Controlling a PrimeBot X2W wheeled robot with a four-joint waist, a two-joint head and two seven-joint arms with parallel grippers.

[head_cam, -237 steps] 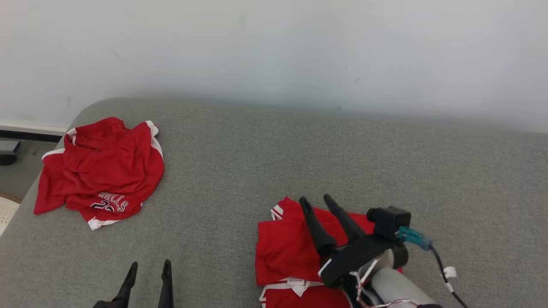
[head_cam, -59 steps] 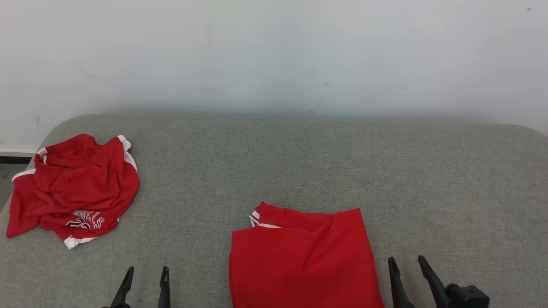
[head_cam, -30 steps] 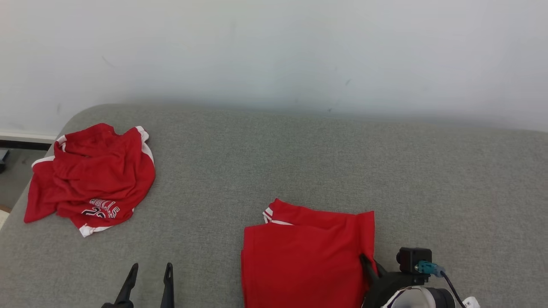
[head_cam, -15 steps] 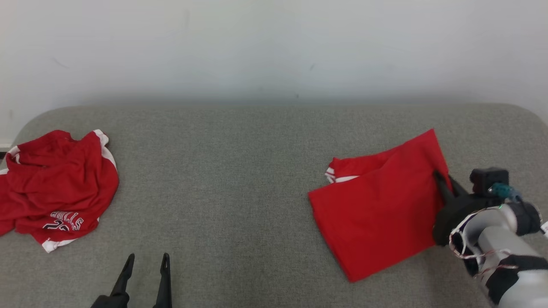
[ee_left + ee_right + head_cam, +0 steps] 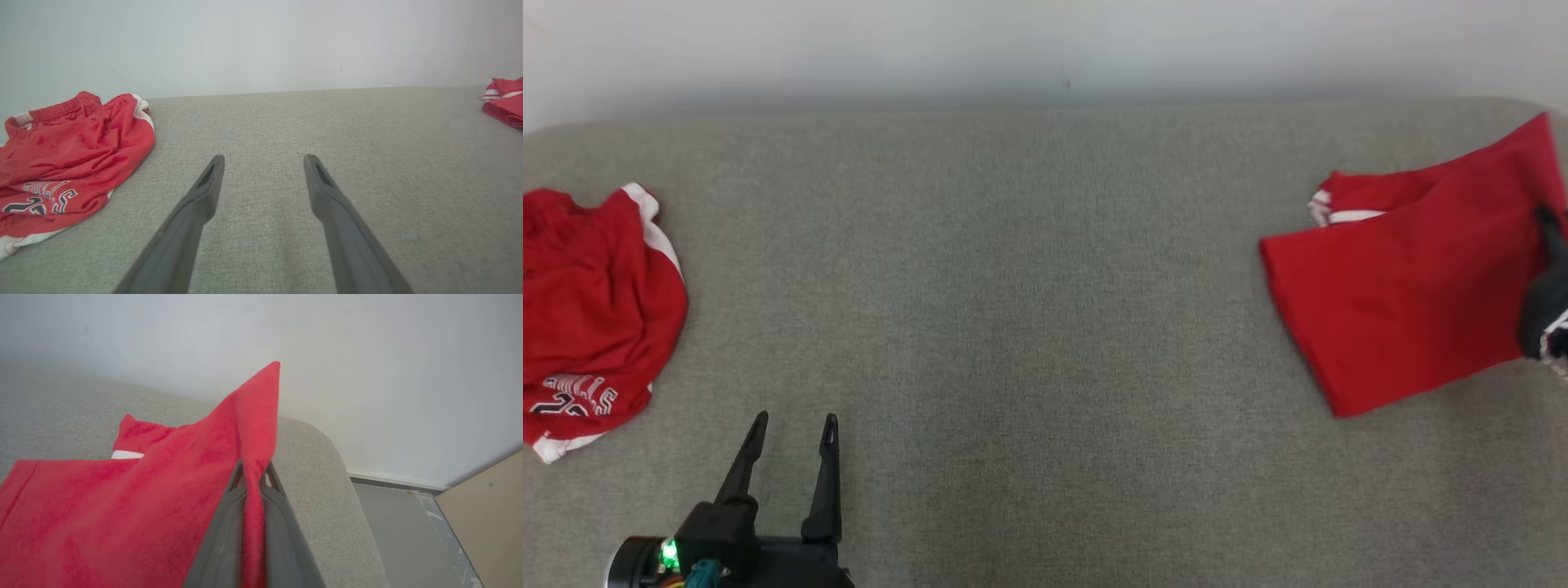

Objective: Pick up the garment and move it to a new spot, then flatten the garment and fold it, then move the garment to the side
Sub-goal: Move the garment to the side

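Note:
The folded red garment [image 5: 1409,278] lies at the far right of the grey cushion [image 5: 1029,286], with a white-trimmed corner at its back left. My right gripper [image 5: 1545,224] is shut on its right edge, at the head view's right border. In the right wrist view the red garment [image 5: 122,506] is pinched between the two grey fingers [image 5: 224,535], and its corner stands up above the right gripper [image 5: 252,470]. My left gripper [image 5: 792,429] stands open at the lower left over bare cushion. In the left wrist view the left gripper [image 5: 263,161] holds nothing, and the garment [image 5: 504,102] shows far right.
A second, crumpled red garment with white trim and lettering [image 5: 588,310] lies at the cushion's left end [image 5: 69,151]. A pale wall [image 5: 1045,41] runs behind. Past the cushion's rounded right end [image 5: 339,498] the floor [image 5: 404,535] drops away.
The right gripper has dragged the folded garment further right and back. The head camera has tilted down and shifted, so both garments sit nearer the picture's edges. The left gripper has stayed open.

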